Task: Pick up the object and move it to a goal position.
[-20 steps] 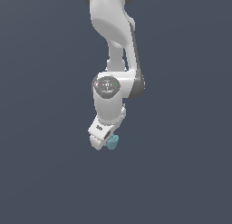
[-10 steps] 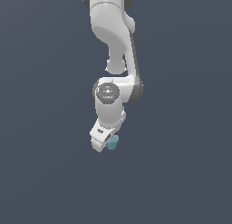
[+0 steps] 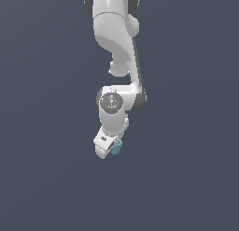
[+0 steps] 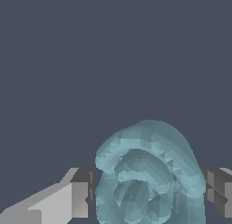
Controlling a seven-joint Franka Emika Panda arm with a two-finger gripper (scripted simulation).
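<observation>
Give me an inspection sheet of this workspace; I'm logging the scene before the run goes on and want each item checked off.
Surface: plain dark grey-blue ground; no edges or markings seen.
Job's things: the object, a pale teal, lumpy blob, sits between the gripper fingers; in the exterior view it shows at the gripper's tip. No goal marker seen.
Clutter: nothing seen.
Grippers: the gripper has a finger on each side of the object, close against it; contact looks likely but cannot be confirmed.
Cables: nothing seen.
Surroundings: only the white arm reaching down from the exterior view's top; nothing else seen.
</observation>
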